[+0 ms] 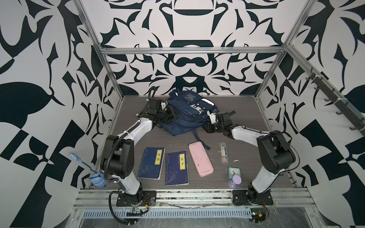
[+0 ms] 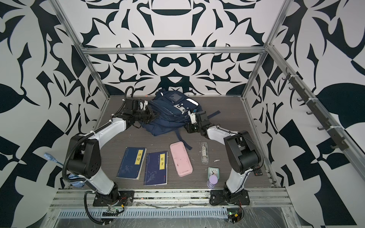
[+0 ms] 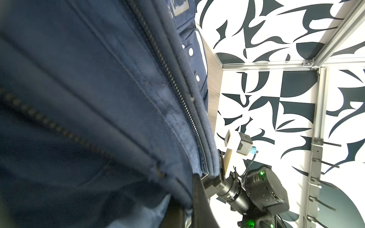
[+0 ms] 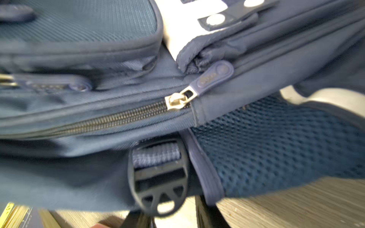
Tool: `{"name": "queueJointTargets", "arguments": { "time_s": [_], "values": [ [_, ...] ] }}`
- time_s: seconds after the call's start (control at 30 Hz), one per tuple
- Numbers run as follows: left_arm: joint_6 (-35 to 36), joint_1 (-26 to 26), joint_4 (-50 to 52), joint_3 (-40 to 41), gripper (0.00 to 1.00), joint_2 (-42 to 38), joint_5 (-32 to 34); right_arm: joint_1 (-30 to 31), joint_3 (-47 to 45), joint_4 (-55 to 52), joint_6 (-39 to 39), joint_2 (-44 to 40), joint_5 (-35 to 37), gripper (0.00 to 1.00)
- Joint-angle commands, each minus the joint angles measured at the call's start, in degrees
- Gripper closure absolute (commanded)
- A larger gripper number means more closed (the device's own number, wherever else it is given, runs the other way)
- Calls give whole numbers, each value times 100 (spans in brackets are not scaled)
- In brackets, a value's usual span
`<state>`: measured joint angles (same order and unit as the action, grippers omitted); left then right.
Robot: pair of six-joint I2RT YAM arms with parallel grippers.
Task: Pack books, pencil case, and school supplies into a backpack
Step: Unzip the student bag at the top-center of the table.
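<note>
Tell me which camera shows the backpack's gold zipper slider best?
The right wrist view: the gold zipper slider is close up and sharp, mid-picture. The left wrist view shows only zipper teeth on the backpack. In both top views the backpack is whole, but the slider is too small to find.

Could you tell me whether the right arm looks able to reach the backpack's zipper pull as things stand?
Probably yes: the right gripper sits beside the backpack, and the zipper pull lies exposed ahead in its wrist view, nothing covering it.
</note>
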<state>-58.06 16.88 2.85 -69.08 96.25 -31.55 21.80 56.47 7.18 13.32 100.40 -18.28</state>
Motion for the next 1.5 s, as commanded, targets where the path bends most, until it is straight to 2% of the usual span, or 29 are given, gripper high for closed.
{"name": "queueJointTargets", "arguments": {
  "time_s": [0.0,0.37,0.73,0.8,0.87,1.23,1.3,1.37,1.47],
  "values": [
    [92,-27,-228,-282,100,-4,-109,-7,248,104,-49,91,-164,63],
    [124,-35,-145,-279,100,-36,-97,-10,387,165,-115,304,-147,60],
    [124,-53,-136,-323,100,6,-84,-9,383,224,-119,317,-308,71],
    [112,-62,-142,-342,100,17,-101,-9,383,233,-141,323,-275,69],
    [105,-80,-145,-350,100,21,-106,-8,400,230,-163,355,-215,59],
    [96,-161,-149,-315,100,-9,-129,-5,558,264,-256,533,-287,64],
    [87,-159,-153,-309,100,8,-148,-7,524,328,-277,538,-266,58],
    [85,-159,-153,-308,100,18,-150,-2,532,333,-316,552,-237,56],
    [81,-159,-162,-315,100,28,-142,-9,523,364,-339,529,-272,61]
  ]
}}
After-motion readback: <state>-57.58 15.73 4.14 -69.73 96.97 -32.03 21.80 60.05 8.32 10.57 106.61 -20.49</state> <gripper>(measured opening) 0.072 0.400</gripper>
